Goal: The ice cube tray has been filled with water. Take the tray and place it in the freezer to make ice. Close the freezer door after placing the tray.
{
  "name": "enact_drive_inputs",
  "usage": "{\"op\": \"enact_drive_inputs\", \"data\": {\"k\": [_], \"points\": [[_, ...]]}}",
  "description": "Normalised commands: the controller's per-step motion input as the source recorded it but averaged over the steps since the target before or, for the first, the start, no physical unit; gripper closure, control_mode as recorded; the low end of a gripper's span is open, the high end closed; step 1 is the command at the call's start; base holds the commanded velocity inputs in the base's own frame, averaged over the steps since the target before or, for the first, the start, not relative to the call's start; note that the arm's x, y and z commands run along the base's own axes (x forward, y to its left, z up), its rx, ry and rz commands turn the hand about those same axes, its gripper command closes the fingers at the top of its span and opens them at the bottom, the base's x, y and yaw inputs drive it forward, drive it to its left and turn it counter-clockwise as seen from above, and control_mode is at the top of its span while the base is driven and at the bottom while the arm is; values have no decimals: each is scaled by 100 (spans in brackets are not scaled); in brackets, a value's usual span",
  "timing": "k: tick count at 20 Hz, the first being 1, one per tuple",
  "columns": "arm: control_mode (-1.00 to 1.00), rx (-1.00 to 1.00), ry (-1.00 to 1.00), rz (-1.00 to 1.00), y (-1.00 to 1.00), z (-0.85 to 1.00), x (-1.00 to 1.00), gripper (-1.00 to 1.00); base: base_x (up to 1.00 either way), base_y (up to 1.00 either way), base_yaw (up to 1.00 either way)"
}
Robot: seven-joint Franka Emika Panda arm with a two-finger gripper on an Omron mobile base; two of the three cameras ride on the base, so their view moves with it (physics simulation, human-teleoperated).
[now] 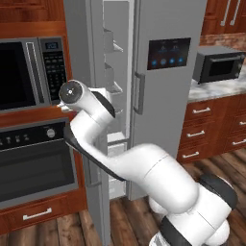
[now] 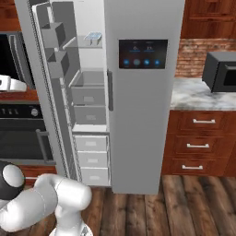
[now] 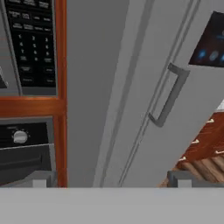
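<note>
Our pincer point(image 3: 109, 181) hangs open and empty, fingers spread wide, facing the outer face of the freezer door point(image 3: 94, 87), likely set to push it shut. Rightward, the tray point(image 2: 93, 38) sits on an upper freezer point(image 2: 90, 97) shelf, flat, its long axis seemingly running into the compartment.

No legible words, dispenser panel point(image 2: 143, 54) glowing blue icons only, microwave keypad point(image 3: 33, 41) digits readable but its word labels too blurred to read
</note>
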Motion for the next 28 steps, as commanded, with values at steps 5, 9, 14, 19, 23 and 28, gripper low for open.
{"op": "enact_drive_inputs", "data": {"k": [5,9,14,19,23,28], "points": [[-100,-14,0,1,99,-30,90,-100,0,0,0],[-100,-15,0,-10,13,-29,82,-100,0,0,0],[-100,-5,0,-23,-80,-9,69,-100,0,0,0],[-100,-4,-1,-24,-100,-1,8,-100,0,0,0],[-100,-4,-7,-15,-100,0,7,-100,0,0,0],[-100,0,-17,5,-100,-2,56,-100,0,0,0]]}}
